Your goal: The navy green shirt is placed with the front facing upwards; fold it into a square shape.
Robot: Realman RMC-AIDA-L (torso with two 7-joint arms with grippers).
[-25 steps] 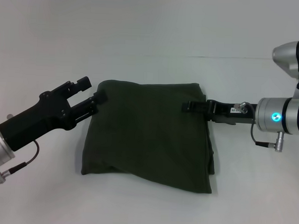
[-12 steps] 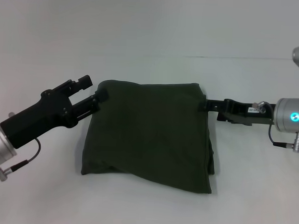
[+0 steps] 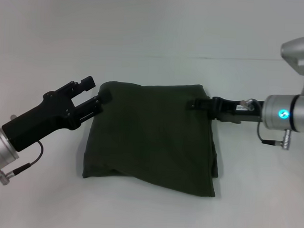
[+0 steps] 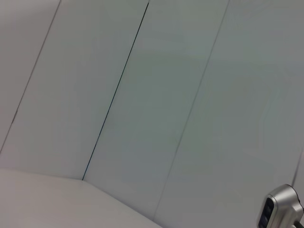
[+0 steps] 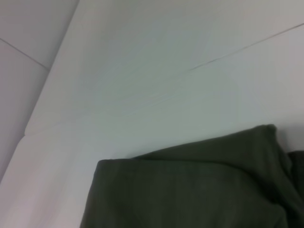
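Navy green shirt is lying folded while the right gripper is reaching back over its far right corner and the left gripper is staying open at its far left corner.

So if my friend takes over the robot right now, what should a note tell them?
Left gripper: open, fingers at the far left corner of the navy green shirt, gripping nothing.
Right gripper: fingertips over the shirt's far right corner; open or shut cannot be told.
Shirt: lies on the white table as a folded, roughly square bundle, plain green side up.
Done: the folding looks mostly finished.
Left: the right edge shows loose layers sticking out and the near edge slants; probably tidy those, then pull both arms clear.
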